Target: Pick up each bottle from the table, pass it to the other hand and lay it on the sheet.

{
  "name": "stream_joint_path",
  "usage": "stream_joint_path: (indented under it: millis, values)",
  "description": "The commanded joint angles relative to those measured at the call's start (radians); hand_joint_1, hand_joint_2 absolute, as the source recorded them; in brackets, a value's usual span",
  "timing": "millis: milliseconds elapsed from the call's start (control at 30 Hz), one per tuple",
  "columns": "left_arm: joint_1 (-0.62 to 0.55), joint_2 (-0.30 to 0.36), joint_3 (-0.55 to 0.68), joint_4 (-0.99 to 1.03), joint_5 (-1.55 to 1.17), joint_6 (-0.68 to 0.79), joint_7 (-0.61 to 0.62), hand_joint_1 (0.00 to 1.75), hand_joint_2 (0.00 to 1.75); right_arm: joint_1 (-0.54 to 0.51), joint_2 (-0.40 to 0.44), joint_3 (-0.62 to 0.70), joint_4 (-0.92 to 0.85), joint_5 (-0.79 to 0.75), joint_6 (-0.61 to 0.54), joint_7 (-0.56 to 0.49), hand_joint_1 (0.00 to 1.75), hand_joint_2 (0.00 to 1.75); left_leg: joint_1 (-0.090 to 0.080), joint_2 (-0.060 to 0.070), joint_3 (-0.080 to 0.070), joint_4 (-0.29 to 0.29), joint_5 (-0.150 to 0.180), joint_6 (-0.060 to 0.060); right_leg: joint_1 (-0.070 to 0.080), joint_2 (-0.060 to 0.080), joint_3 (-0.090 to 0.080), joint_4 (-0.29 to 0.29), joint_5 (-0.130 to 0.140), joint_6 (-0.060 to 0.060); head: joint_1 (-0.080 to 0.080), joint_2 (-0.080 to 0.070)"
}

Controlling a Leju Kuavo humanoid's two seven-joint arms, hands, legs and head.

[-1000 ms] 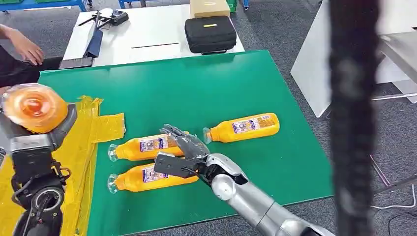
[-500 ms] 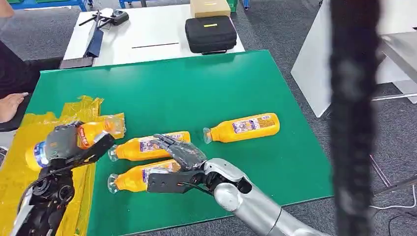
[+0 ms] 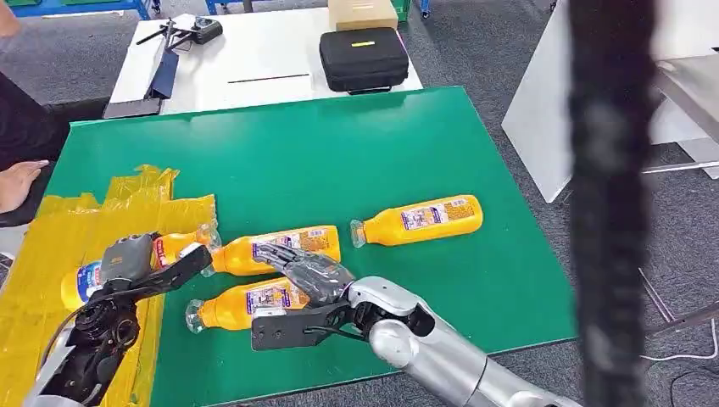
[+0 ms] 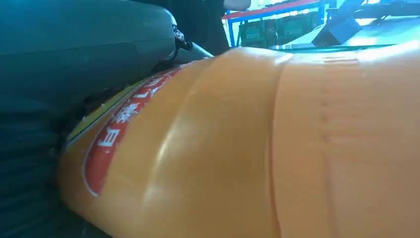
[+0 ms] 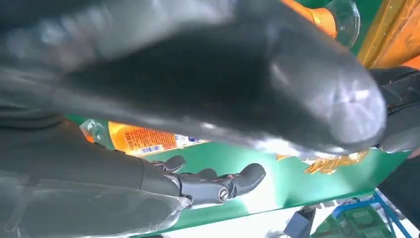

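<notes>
Grey carpet runs round a green tabletop (image 3: 356, 144) with a crinkled yellow sheet (image 3: 51, 229) spread over its left end, and a white table (image 3: 254, 51) beyond carries a black case (image 3: 363, 58) and a cardboard box (image 3: 362, 12). At the left edge a person's hand (image 3: 17, 182) rests beside the sheet. A blurred dark bar (image 3: 610, 195) stands close to the camera on the right.

Low over the sheet, the left hand (image 3: 127, 259) comes in with its fingers (image 3: 182, 263) wrapped round a held bottle (image 3: 140, 259), which lies nearly level, its clear cap end towards the bare green and its labelled base over the sheet. The left wrist view is close on that same orange body (image 4: 247, 148), showing a red label patch pressed against the dark palm.

The right hand (image 3: 297, 292) reaches in from below on a silver forearm, palm down, fingers spread apart and holding nothing, hovering over the nearest bottle (image 3: 229, 307). The right wrist view shows its thumb (image 5: 277, 84) large and blurred, the darker fingers (image 5: 223, 183) apart above green, and a bottle label with a barcode.

A middle bottle (image 3: 280, 248) lies just beyond the right hand, its cap near the held one. A far bottle (image 3: 420, 219) lies apart to the right, cap pointing left
</notes>
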Motion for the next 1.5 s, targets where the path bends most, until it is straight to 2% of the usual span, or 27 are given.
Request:
stream_joint_path:
  millis: [33,67,100,133,167,200,367,400,467,500,633,800,1100,1133,1267,1500]
  values:
    - [-0.030,-0.007,-0.025,0.118,0.053,-0.065,0.032,1.75,1.75,-0.064,-0.035,0.089,0.047,0.023,0.058,0.011,0.00,0.00,0.001,0.002,0.006,0.000,-0.002,-0.003,0.001,0.000,0.006,0.000,-0.002,0.000,0.000,0.000]
    - [-0.031,-0.013,-0.010,0.122,0.069,-0.063,0.042,1.75,1.75,-0.068,-0.037,0.098,0.056,0.036,0.064,0.014,0.00,0.00,0.001,0.001,0.006,-0.001,-0.002,-0.003,0.000,0.000,0.005,-0.001,-0.001,0.000,0.000,0.000]
    - [-0.027,-0.016,0.004,0.113,0.076,-0.039,0.055,0.00,1.75,-0.073,-0.038,0.109,0.071,0.052,0.070,0.019,0.00,0.00,0.000,0.001,0.004,-0.001,-0.001,-0.002,0.000,0.000,0.004,-0.001,-0.001,0.000,0.000,0.000]
    - [-0.020,-0.016,0.011,0.105,0.078,-0.030,0.065,0.00,1.75,-0.057,-0.032,0.108,0.072,0.074,0.054,0.040,0.00,0.00,0.002,0.002,0.010,0.000,-0.004,-0.005,0.002,0.000,0.010,0.000,-0.003,-0.001,0.000,0.000]
    - [-0.006,-0.022,0.032,0.083,0.096,-0.012,0.073,0.00,0.00,-0.048,-0.031,0.113,0.072,0.093,0.055,0.054,0.00,0.00,0.001,0.002,0.006,-0.001,-0.002,-0.003,0.001,0.000,0.006,-0.001,-0.001,0.000,0.000,0.000]
    - [0.007,-0.020,0.039,0.058,0.101,-0.012,0.075,0.00,0.00,-0.046,-0.031,0.123,0.080,0.111,0.059,0.067,0.00,1.75,0.002,0.002,0.010,-0.001,-0.003,-0.004,0.002,0.000,0.009,-0.001,-0.003,-0.001,0.000,0.000]
    - [0.059,-0.043,0.101,-0.062,0.195,0.011,0.056,0.00,0.00,-0.057,-0.027,0.131,0.159,0.148,0.057,0.096,0.00,1.75,0.002,0.003,0.007,0.000,-0.002,-0.003,0.001,0.000,0.007,-0.001,-0.002,0.000,0.000,0.000]
    - [0.072,-0.055,0.122,-0.107,0.255,0.001,0.042,0.00,0.00,-0.057,-0.021,0.124,0.188,0.152,0.055,0.100,0.00,1.75,0.001,0.002,0.005,-0.001,-0.001,-0.002,0.001,0.000,0.004,-0.001,-0.001,0.000,0.000,0.000]
    - [0.080,-0.065,0.133,-0.160,0.313,-0.013,0.046,0.00,0.00,-0.060,-0.012,0.115,0.234,0.158,0.054,0.106,0.00,1.75,0.002,0.002,0.010,0.000,-0.004,-0.004,0.002,-0.002,0.010,-0.001,-0.004,0.000,0.000,0.000]
    - [0.084,-0.069,0.139,-0.188,0.356,-0.026,0.042,0.00,0.00,-0.059,-0.009,0.108,0.253,0.158,0.051,0.104,0.00,1.75,0.001,0.001,0.005,-0.001,-0.001,-0.002,0.001,-0.001,0.005,-0.001,-0.001,0.000,0.000,0.000]
    - [0.110,-0.076,0.150,-0.330,0.541,-0.020,0.035,0.00,0.00,-0.053,0.002,0.078,0.302,0.171,0.045,0.110,0.00,1.75,0.002,0.000,0.006,0.001,-0.002,-0.003,0.002,-0.002,0.007,0.000,-0.002,0.000,0.000,0.000]
    - [0.174,-0.083,0.178,-0.531,0.750,0.038,-0.041,0.00,0.00,-0.051,0.001,0.054,0.330,0.192,0.045,0.117,0.00,1.75,0.001,0.001,0.003,0.000,-0.001,-0.002,0.001,-0.001,0.004,0.000,-0.001,0.000,0.000,0.000]
    - [0.185,-0.076,0.170,-0.549,0.756,0.040,-0.036,0.00,0.00,-0.052,0.003,0.052,0.338,0.194,0.043,0.117,0.00,1.75,0.002,0.001,0.007,0.001,-0.003,-0.004,0.002,-0.002,0.007,0.000,-0.002,-0.001,0.000,0.000]
    - [0.189,-0.086,0.175,-0.567,0.806,0.058,-0.084,0.00,0.00,-0.049,0.003,0.044,0.344,0.201,0.037,0.122,0.00,1.75,0.001,0.001,0.005,0.000,-0.002,-0.003,0.001,-0.001,0.005,0.000,-0.002,0.000,0.000,0.000]
    - [0.210,-0.078,0.142,-0.651,0.862,0.073,-0.119,0.00,0.00,-0.046,0.011,0.023,0.382,0.228,0.017,0.120,0.00,1.75,0.002,0.000,0.006,0.001,-0.003,-0.004,0.002,-0.002,0.007,0.000,-0.003,0.000,0.000,0.000]
    - [0.204,-0.070,0.084,-0.675,0.901,0.094,-0.134,0.00,0.00,-0.088,0.072,0.047,0.484,0.270,0.031,0.097,0.00,1.75,0.001,0.001,0.005,0.001,-0.002,-0.003,0.001,-0.001,0.005,0.000,-0.002,-0.001,0.000,0.000]
